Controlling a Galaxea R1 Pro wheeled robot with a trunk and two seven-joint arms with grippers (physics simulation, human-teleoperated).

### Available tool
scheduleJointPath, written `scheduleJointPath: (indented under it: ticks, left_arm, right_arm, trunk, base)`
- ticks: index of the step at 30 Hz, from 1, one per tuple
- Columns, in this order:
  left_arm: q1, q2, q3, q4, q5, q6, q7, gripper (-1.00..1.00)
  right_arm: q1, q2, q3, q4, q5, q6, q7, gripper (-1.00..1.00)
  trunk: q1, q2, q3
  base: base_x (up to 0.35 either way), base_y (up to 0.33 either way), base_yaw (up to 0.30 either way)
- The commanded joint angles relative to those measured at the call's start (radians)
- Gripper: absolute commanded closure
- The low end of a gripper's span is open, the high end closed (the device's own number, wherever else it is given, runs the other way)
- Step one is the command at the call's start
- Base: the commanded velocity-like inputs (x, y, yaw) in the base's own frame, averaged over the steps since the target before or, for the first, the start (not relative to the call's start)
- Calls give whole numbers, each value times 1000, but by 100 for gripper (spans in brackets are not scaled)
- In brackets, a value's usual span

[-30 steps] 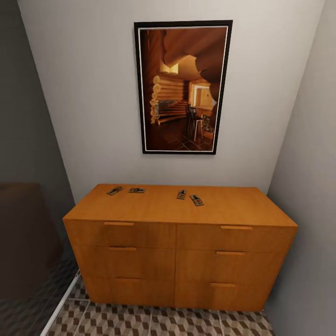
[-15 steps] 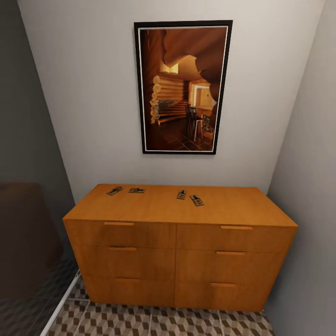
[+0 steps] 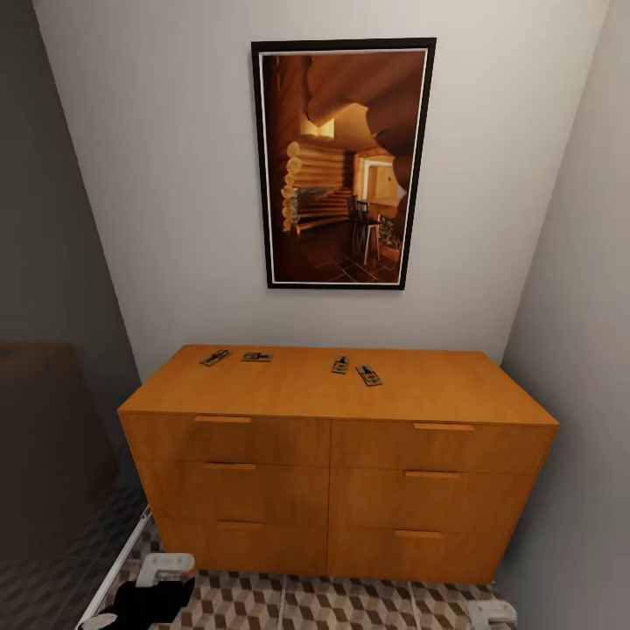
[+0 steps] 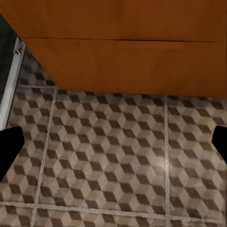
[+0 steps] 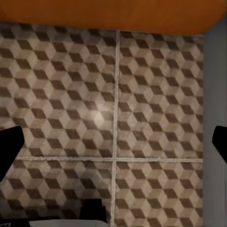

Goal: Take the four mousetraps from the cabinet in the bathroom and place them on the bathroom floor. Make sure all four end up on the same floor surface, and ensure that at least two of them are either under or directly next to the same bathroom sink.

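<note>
Low, wide orange-brown wooden cabinet (image 3: pixel 337 464) w/ flat drawer fronts & slim handles stands against a pale wall, under a tall black-framed picture (image 3: pixel 341 164) of a log-cabin interior. Four tiny flat brown mousetraps lie on the cabinet top toward the back: one angled at far left (image 3: pixel 214 357), one just beside it (image 3: pixel 256 357), then, apart from those, a pair near the middle (image 3: pixel 340 365) (image 3: pixel 368 375), close together, not clearly touching.

Bathroom floor (image 3: pixel 289 604), square tiles w/ brown-beige-grey cube pattern & pale grout, runs along the cabinet's base. A white strip (image 3: pixel 114 569) edges the floor at left.

Left gripper (image 3: pixel 144 595), black w/ white parts, sits low at the picture's bottom left, in front of the cabinet's lower left corner, well below & apart from the mousetraps. In the left wrist view its fingers (image 4: pixel 9 146) stand wide apart over bare tiles, nothing between them.

Right gripper (image 3: pixel 490 612) peeks in at bottom right, also far below the traps. Right wrist view: fingers (image 5: pixel 9 146) spread wide over tiles, empty, cabinet base just ahead.
</note>
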Motion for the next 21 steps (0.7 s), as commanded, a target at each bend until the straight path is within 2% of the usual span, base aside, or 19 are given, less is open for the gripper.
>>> scheduleJointPath:
  ticks: [1,6,14,15,21]
  left_arm:
    - [0,0,0,-36,6,30,0,-100]
    - [0,-5,-1,-164,1,118,2,-100]
    - [-10,-8,-2,-234,-2,149,1,-100]
    - [-64,-9,-2,-245,-1,157,0,-100]
    - [-154,-14,-4,-249,-1,166,-1,-100]
  right_arm:
    - [0,-2,0,-31,0,20,-2,-100]
    - [0,-5,-2,-147,0,78,-16,-100]
    - [0,-8,-11,-283,1,121,-74,-100]
    - [-3,-7,-11,-348,2,147,-124,-100]
    - [-17,-3,-11,-380,2,190,-153,-100]
  trunk:
    - [0,-1,-1]
    - [0,-1,-1]
    - [0,-1,-1]
    - [0,-1,-1]
    - [0,-1,-1]
  base:
    - [0,0,0]
    - [0,0,0]
    - [0,0,0]
    - [0,0,0]
    - [0,0,0]
